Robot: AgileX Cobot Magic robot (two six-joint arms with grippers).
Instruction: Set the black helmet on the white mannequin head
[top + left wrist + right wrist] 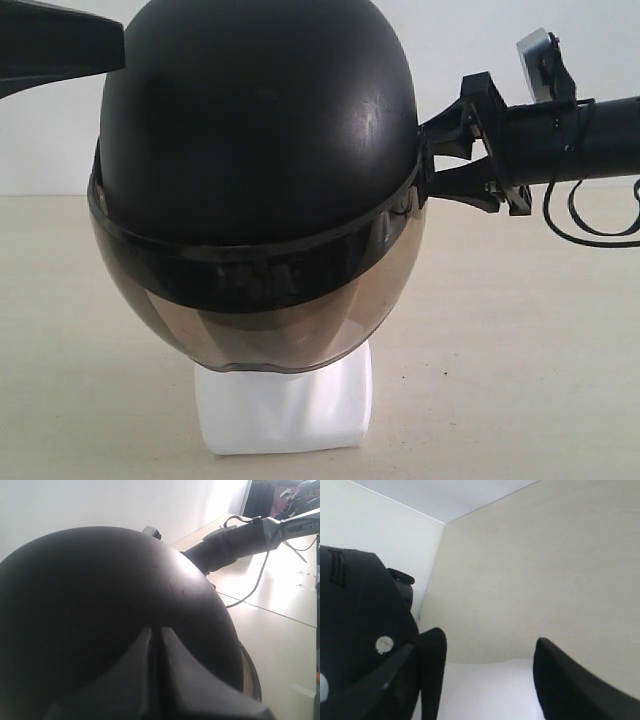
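The black helmet sits over the white mannequin head, of which only the blocky neck base shows below the smoky brown visor. My left gripper comes in from the upper left. In the left wrist view it is shut, fingertips together against the helmet's dome, with nothing between them. My right gripper stands open at the helmet's right side, at rim height. In the right wrist view its fingers are wide apart, one beside the helmet's side, with white plastic between them.
The head stands on a pale beige tabletop against a white back wall. The right arm reaches in horizontally from the right with looped cables hanging under it.
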